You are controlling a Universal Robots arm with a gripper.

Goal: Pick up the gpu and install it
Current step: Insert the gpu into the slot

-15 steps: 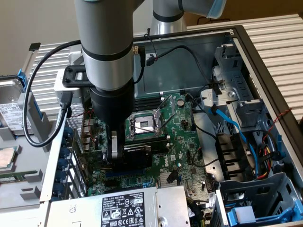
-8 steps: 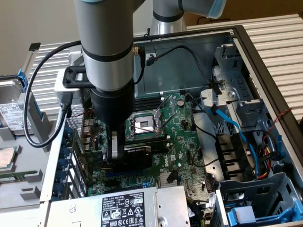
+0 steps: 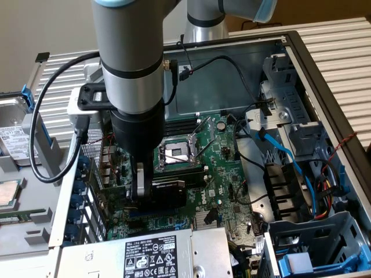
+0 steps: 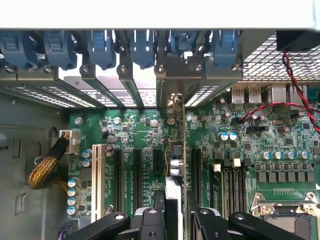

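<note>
1. Gripper low inside the open case, fingers clamped on the gpu, one finger on each face.
2. Gpu held on edge, black shroud facing the exterior camera, lower edge down at the motherboard among the expansion slots.
3. In the wrist view, gpu seen edge-on, running from the fingers to the rear bracket openings, silver bracket close to the blue slot latches.
4. Empty CPU socket just beside the gripper, toward the exterior view's right.
5. Power supply with its label in front of the gpu, near the exterior view's bottom edge.
6. Drive cage with blue cables at the exterior view's right.
7. Black cable looping from the arm on the exterior view's left.
</note>
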